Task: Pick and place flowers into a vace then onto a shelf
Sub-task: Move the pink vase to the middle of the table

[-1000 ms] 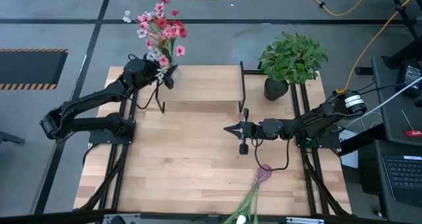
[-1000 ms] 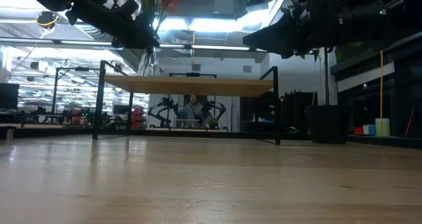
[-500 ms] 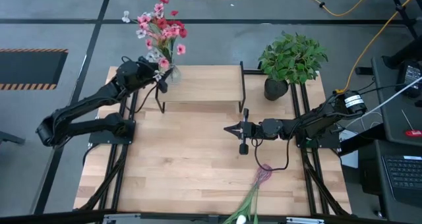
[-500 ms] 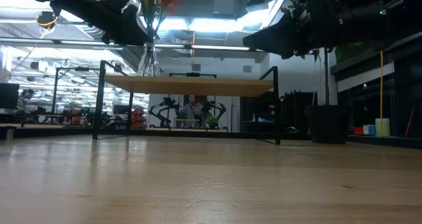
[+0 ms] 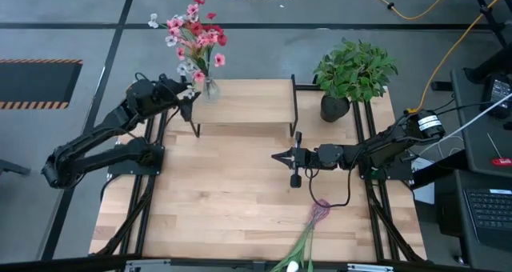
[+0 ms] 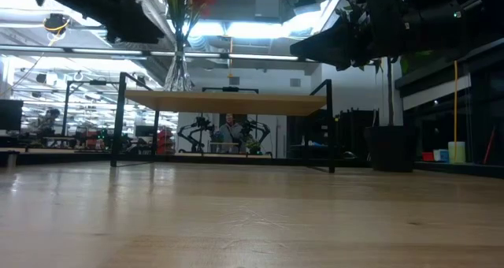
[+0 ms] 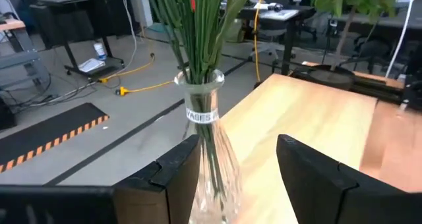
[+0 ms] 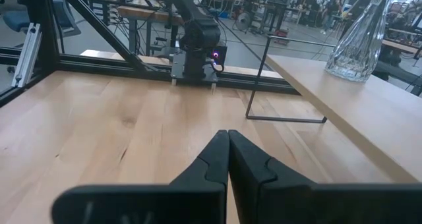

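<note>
The vase (image 5: 210, 88) stands upright on the left end of the shelf (image 5: 248, 102), near its corner, with the flowers (image 5: 192, 34) rising from its neck. The left gripper (image 5: 189, 98) sits just beside the vase, off the shelf's left end. Its jaws are spread wide and hold nothing. In the left wrist view the vase (image 7: 210, 165) stands just ahead of the gripper, lined up with the gap between the fingers (image 7: 316, 178), its glass clear of both.

The right gripper (image 5: 278, 157) hovers over the middle of the table (image 5: 216, 200), in front of the shelf and well apart from the vase. Its jaws are pressed together and empty. More stems (image 5: 308, 234) lie at the table's front edge. A potted plant (image 5: 352, 72) stands at the shelf's right.
</note>
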`<state>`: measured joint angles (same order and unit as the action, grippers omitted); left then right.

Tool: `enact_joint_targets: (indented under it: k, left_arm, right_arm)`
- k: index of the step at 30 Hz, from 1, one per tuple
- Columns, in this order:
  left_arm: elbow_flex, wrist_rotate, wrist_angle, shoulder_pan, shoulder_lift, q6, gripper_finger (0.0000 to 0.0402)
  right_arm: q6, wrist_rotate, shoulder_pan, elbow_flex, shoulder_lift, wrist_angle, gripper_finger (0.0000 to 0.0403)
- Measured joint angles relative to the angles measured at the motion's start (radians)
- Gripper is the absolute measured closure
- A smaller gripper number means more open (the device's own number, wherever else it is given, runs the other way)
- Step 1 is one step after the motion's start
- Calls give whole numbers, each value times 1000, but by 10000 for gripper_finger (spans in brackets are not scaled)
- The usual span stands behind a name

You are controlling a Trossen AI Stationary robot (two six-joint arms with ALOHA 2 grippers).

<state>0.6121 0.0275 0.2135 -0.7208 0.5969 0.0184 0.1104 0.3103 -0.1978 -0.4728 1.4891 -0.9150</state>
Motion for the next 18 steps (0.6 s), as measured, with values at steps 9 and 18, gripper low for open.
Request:
enact_joint_targets:
  k: [9, 18]
  left_arm:
    - [0, 114, 187, 125, -135, -23, 271]
    - [0, 125, 243, 386, -143, -115, 358]
  right_arm:
    - [0, 0, 0, 0, 0, 0, 389]
    - [1, 0, -13, 0, 0, 31, 389]
